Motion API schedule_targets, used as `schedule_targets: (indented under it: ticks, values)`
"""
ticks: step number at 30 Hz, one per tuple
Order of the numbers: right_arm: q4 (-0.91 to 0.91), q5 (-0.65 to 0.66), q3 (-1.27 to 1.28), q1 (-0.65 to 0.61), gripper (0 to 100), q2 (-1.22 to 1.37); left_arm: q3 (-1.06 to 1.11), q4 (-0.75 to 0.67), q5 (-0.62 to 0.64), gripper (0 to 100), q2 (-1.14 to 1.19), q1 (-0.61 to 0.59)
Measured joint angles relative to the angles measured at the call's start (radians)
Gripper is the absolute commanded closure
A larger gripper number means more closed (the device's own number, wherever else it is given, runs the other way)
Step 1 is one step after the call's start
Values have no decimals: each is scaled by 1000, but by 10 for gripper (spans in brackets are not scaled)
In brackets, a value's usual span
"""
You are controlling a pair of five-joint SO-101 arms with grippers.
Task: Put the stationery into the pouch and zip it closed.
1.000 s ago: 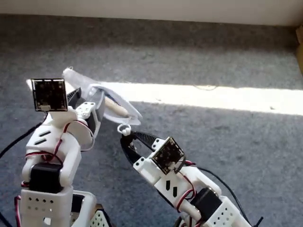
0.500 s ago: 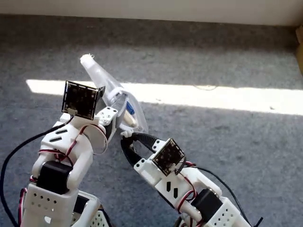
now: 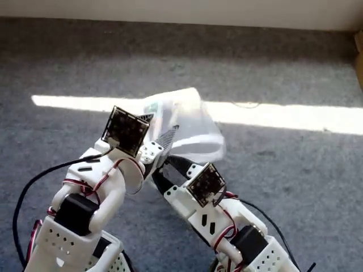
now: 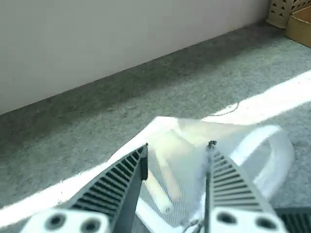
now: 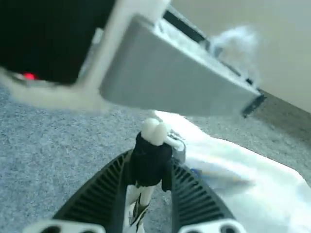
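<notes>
Where the sunlit strip (image 3: 283, 118) crosses the middle of the carpet (image 3: 295, 187), the pouch (image 3: 190, 122) hangs clear of the floor. It is translucent, and pale sticks of stationery (image 4: 163, 189) show inside it. The left gripper (image 4: 177, 145) does not hold the pouch wall between its jaws, which stand moderately apart close to the material. Just beside it, the right gripper (image 5: 148, 160) has narrow jaws clamped on the black zip pull (image 5: 150, 155) at the pouch's near end.
</notes>
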Motion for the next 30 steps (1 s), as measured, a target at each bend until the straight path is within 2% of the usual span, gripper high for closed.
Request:
schedule_targets:
  ticks: [14,24,30]
  values:
    - [0,0,0,6,993,0,61,3,0,807,-26,2]
    - [0,0,0,100,993,-2,61,138,0,807,-262,-94]
    - [0,0,0,137,993,-8,61,172,0,806,-284,-98]
